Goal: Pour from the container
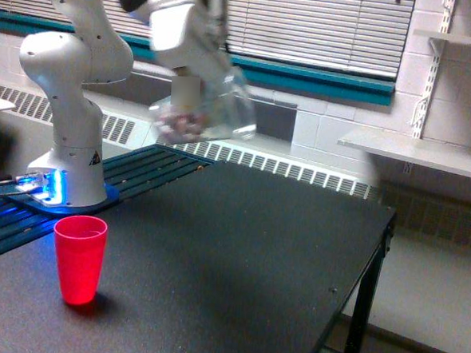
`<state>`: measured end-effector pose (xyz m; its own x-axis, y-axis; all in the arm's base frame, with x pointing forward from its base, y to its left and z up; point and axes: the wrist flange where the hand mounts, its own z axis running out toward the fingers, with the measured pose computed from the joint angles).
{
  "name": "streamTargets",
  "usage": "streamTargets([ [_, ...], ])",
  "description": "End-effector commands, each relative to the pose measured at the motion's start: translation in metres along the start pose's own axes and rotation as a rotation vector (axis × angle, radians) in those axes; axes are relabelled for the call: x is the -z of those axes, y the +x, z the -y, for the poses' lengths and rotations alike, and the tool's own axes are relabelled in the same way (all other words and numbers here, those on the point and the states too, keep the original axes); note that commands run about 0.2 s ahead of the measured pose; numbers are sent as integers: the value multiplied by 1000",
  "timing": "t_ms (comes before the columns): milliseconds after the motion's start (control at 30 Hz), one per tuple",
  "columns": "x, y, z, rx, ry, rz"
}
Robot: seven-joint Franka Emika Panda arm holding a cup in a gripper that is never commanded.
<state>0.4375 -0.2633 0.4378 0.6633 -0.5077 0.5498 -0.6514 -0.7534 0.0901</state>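
Note:
The clear plastic container (pixel 203 110) hangs in the air, tilted and motion-blurred, with small pinkish bits showing through its walls near its lower left end. My gripper (pixel 194 90) is shut on it, its white body just above. The container is well above the table and up and to the right of the red cup (pixel 79 259). That cup stands upright on the dark table (pixel 238 257) near the front left, open end up.
The arm's white base (pixel 69 146) stands at the table's back left on a blue-lit plate. The table's right edge (pixel 378 257) drops to the floor. A white shelf (pixel 417 152) and a radiator grille line the wall behind.

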Motion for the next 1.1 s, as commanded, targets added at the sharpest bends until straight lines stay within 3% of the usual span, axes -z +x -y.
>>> streamTargets([
  [33, -20, -11, -62, 42, -59, 0],
  [267, -35, -34, -93, 71, -96, 8],
  [500, -43, -61, -105, 100, -116, 13],
  [733, -45, -86, -110, 122, -123, 14],
  [1100, -46, -125, -143, 117, -158, 26],
])
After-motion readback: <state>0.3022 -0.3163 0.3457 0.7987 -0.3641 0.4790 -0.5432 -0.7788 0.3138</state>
